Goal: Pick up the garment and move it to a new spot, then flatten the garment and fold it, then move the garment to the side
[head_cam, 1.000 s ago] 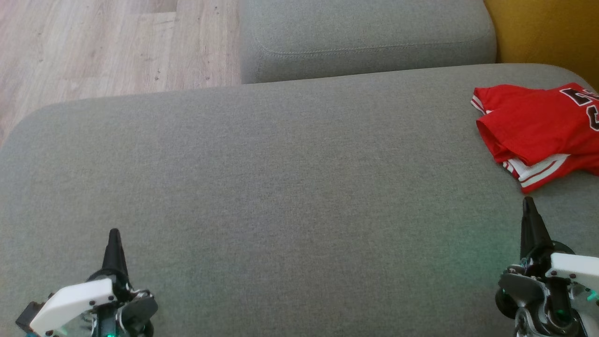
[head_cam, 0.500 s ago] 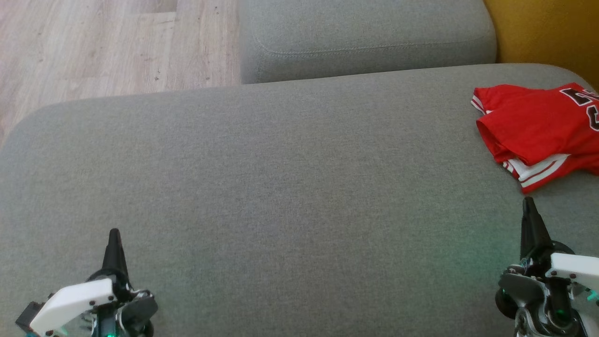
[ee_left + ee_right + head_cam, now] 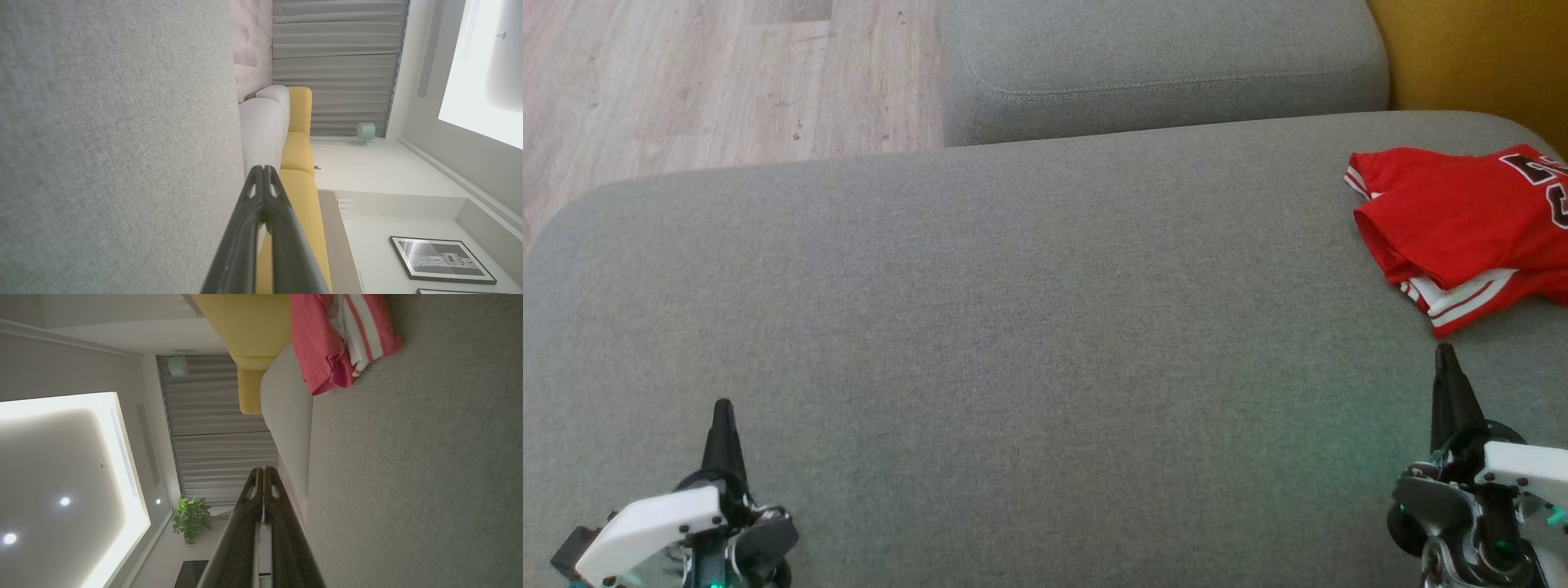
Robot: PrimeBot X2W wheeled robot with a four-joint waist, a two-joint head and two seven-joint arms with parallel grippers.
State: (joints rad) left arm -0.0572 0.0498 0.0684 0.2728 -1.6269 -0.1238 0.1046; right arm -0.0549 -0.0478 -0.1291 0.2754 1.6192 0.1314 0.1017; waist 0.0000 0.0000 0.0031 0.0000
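Observation:
The garment [image 3: 1462, 224], a red jersey with white-and-red striped trim and dark lettering, lies folded at the right edge of the grey sofa cushion [image 3: 1013, 327]; it also appears at the top of the right wrist view as the garment [image 3: 327, 339]. My right gripper [image 3: 1445, 353] is shut and empty, a short way in front of the garment without touching it. My left gripper [image 3: 722, 406] is shut and empty at the lower left, far from the garment. The wrist views show the left gripper [image 3: 263, 168] and the right gripper [image 3: 261, 469] with fingertips pressed together.
A second grey cushion [image 3: 1160, 65] lies beyond the main one. Wooden floor [image 3: 686, 82] runs at the upper left past the cushion's rounded edge. A yellow sofa part [image 3: 1478, 49] rises at the upper right, behind the garment.

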